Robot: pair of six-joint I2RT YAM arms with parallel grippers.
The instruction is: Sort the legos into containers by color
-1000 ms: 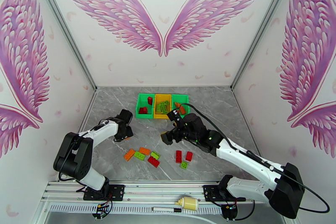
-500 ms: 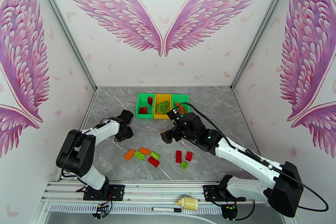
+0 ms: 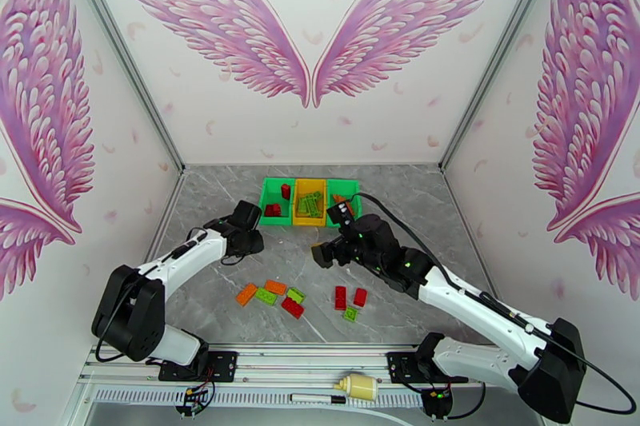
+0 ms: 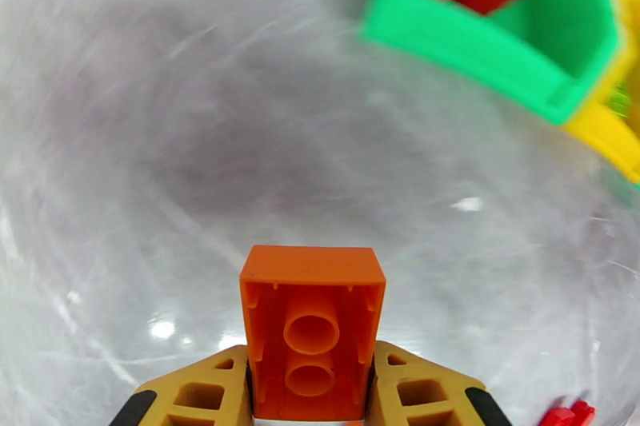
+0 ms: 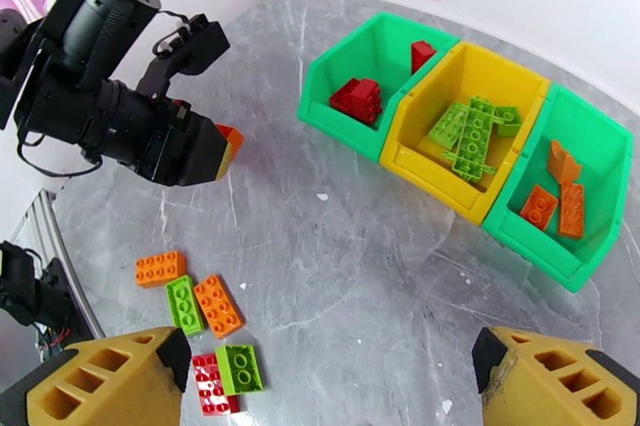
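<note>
Presently, an orange brick [image 4: 312, 316] is gripped between the fingers of the left gripper [image 4: 312, 376], with its hollow underside turned towards the wrist camera. From above, the left gripper [image 3: 254, 240] is seen near the front left corner of the row of bins, beside it and not over it. The brick does not touch the grey table [image 3: 416, 204].

The fingers of the right gripper [image 5: 336, 372] are spread wide and nothing is held between them. This gripper [image 3: 322, 253] is placed in front of the bins, over bare table.

Three bins are set side by side, touching, at the far side of the table. Red bricks [image 5: 358, 98] are kept in the left green bin [image 5: 336, 128], lime bricks [image 5: 468, 132] in the yellow bin [image 5: 432, 180], and orange bricks [image 5: 560, 200] in the right green bin [image 5: 532, 248].

Loose bricks are left on the table nearer the arms. One cluster [image 3: 272, 296] is made up of orange, lime and red pieces lying close together. A smaller group [image 3: 350, 297] of two red pieces and one small lime piece is found just to its right.
</note>
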